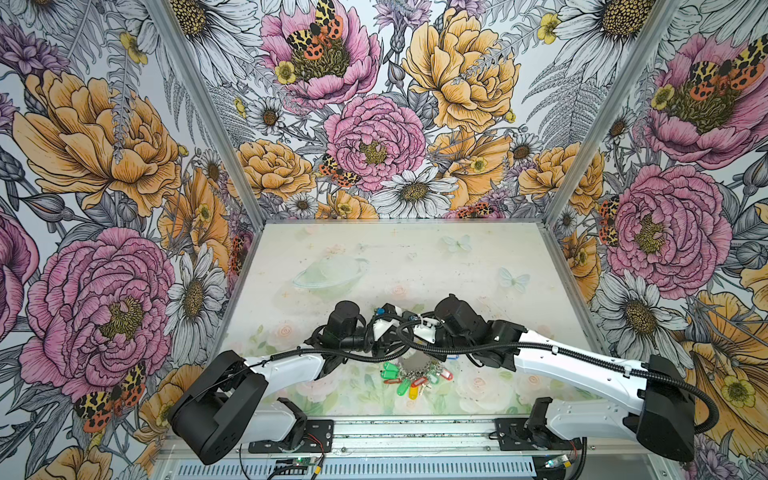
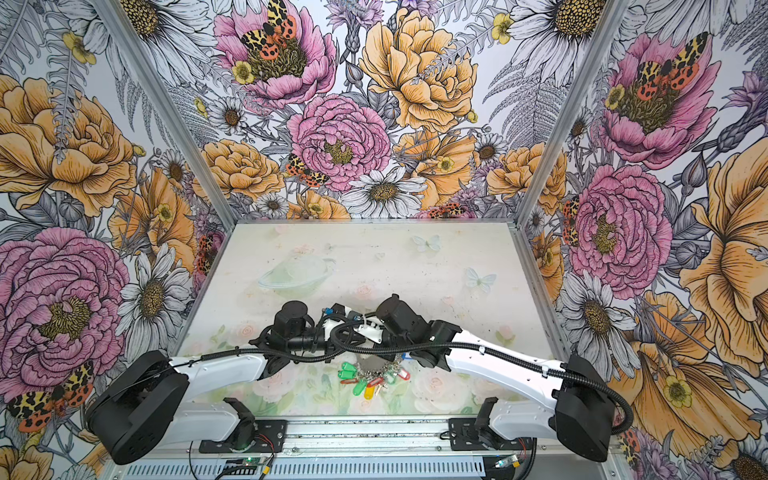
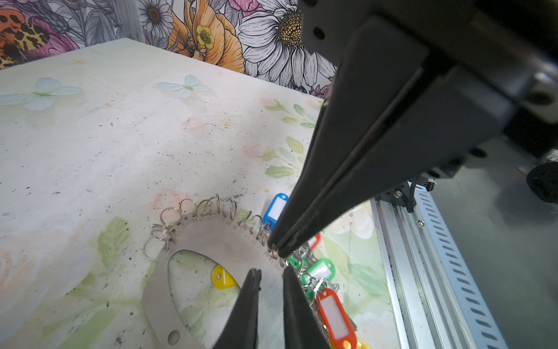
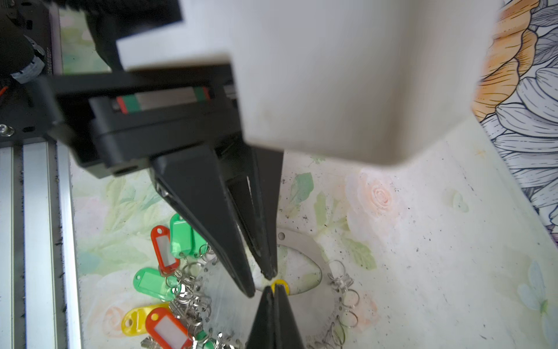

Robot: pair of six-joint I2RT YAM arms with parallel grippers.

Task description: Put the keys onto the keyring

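Floral-papered walls (image 1: 374, 124) box in a pale printed counter (image 1: 415, 257). Both arms meet low over its 6 o'clock part.

Left end effector (image 3: 271, 270): the fingers stand narrowly apart in the air, well above the flat band of the keyring (image 3: 211, 238). Both tips are clear of the central hole and the outer edge. They neither pinch the band nor bracket it.

Right end effector (image 3: 277, 249): closed, tips pressed together, nothing seen between them. The point is in the air above the keyring, just beside the left tips.

Blue-tagged key (image 3: 275, 210): lies on the counter just outside the ringed edge, well below the right fingers. In a top view the tag (image 1: 453, 356) shows at 3 o'clock of the keyring, under the right forearm. Its long axis aims at the ringed edge, and the metal key itself is hidden.

Judgement: neither arm is clearly the nearer for the pick-up, and the left suits holding the band steady.

Bunched tags (image 1: 399, 380), green, red and yellow, crowd the keyring's 6 to 7 o'clock side, towards the front rail (image 1: 415, 432).

Room: the counter is open from 9 through 12 to 2 o'clock. The rail is close at 6. The wrists and their cables cross overhead, so clearance between the arms is tight.
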